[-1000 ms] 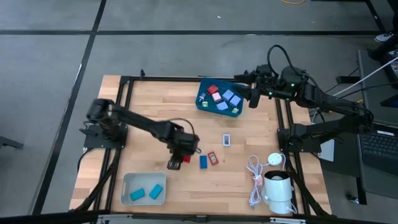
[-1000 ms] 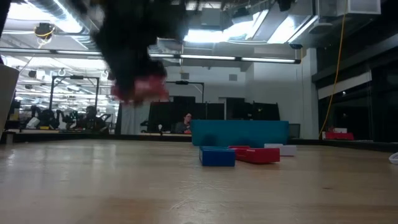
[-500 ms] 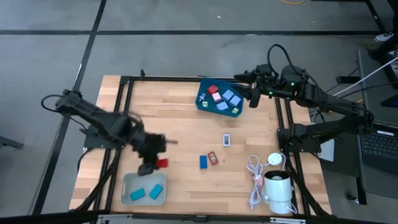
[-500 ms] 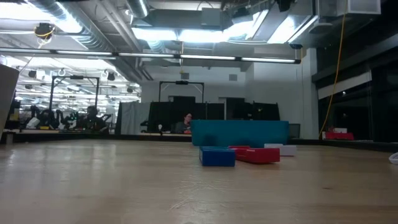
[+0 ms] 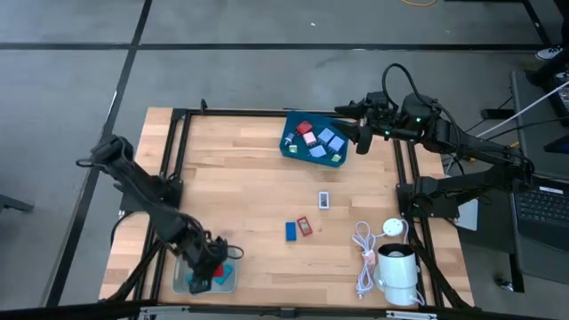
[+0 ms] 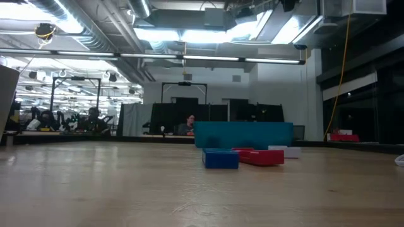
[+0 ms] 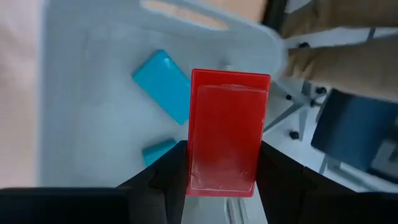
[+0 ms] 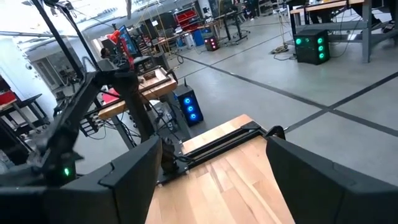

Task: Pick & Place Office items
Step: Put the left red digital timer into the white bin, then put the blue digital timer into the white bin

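**Red piece held directly over the grey tray**

We see the red piece (image 7: 228, 132) pinched between the left gripper's (image 7: 224, 168) two fingers, its long axis running straight out from the jaws, with the far end free. In the left wrist view it hangs above the light grey tray (image 7: 74, 93), and two turquoise pieces (image 7: 163, 85) already lie in that tray, just beside and partly under the red one's outline. From above, the left gripper (image 5: 210, 263) sits over the tray (image 5: 180, 258) at the table's near left corner, so we judge that the release calls for little more than a short descent and a parting of the fingers.

Whether the piece touches the tray floor we cannot tell.

Farther out, a blue piece (image 5: 291, 231), a small red one (image 5: 305, 226) and a white one (image 5: 324, 200) lie loose mid-table, well apart from the tray. The blue bin (image 5: 294, 122) at the far edge holds more pieces. The right gripper (image 5: 363, 138) waits just beside that bin, its fingers spread and empty. For the loose trio, neither arm is clearly nearer.
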You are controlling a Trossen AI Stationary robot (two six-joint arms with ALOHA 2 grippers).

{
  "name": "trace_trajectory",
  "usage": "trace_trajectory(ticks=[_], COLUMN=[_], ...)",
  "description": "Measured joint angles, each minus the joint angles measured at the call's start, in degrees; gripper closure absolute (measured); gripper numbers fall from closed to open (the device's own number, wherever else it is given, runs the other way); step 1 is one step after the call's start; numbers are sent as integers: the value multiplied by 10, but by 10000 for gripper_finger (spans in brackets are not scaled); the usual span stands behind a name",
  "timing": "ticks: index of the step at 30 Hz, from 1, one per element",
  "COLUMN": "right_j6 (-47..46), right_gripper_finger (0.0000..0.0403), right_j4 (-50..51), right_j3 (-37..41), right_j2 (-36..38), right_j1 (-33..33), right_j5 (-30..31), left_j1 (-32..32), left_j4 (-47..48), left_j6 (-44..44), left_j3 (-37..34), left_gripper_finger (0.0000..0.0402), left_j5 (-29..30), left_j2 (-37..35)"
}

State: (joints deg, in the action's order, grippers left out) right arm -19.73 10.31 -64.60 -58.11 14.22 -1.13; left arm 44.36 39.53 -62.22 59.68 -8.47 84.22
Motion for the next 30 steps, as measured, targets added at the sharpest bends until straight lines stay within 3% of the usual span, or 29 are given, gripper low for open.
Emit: trace_trajectory(ticks=[4,10,15,19,30], right_j6=[-4,-8,-9,-9,-9], right_gripper_finger=[105,105,105,105,105], right_j4=[0,0,0,0,0], right_j3=[0,0,0,0,0], right_j2=[0,0,0,0,0], right_j1=[0,0,0,0,0], right_j5=[-1,-13,-13,-13,-15], left_j1=[16,26,22,13,-50], left_j4=[-92,-110,-111,-111,-96], left_j6=[-59,-146,-161,-161,-129], left_j3=[-49,-86,-83,-76,-75], left_gripper_finger=[254,245,130,79,80], left_j5=[4,0,0,0,37], left_j2=[29,56,47,25,-92])
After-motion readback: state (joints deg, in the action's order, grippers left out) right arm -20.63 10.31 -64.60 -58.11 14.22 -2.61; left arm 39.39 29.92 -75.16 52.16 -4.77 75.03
